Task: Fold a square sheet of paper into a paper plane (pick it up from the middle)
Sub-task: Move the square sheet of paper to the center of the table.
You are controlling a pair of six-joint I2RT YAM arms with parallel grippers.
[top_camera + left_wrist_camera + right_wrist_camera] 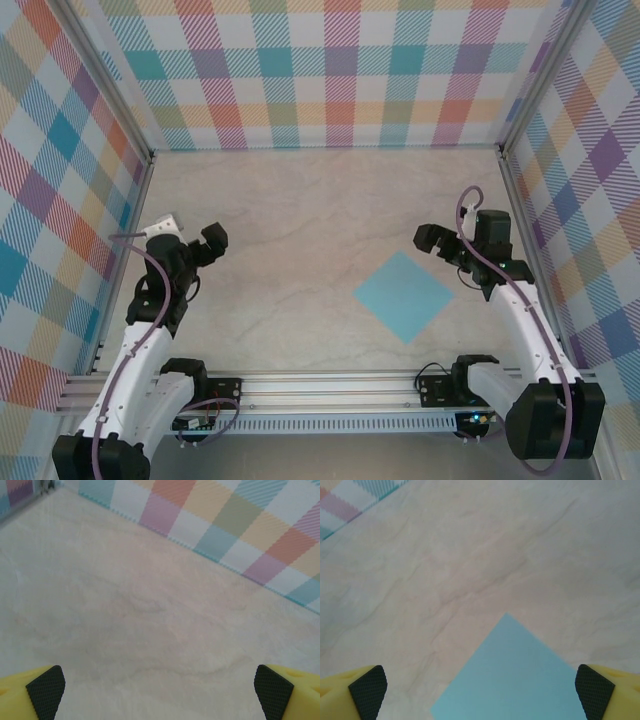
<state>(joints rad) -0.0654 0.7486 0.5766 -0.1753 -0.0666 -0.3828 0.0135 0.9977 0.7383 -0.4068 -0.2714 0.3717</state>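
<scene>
Light blue square sheet of paper (404, 296), thin and plain, lies flat on the beige marbled table (300, 210), turned like a diamond, right of centre, seemingly uncreased from this height. The right gripper (432, 240) hovers near its far corner, jaws spread wide, holding nothing; the left gripper (213, 243), well apart at the left, gapes equally wide and empty

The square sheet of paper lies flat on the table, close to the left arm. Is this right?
No. The top external view shows the square sheet of paper flat on the table, close to the right arm.
</scene>
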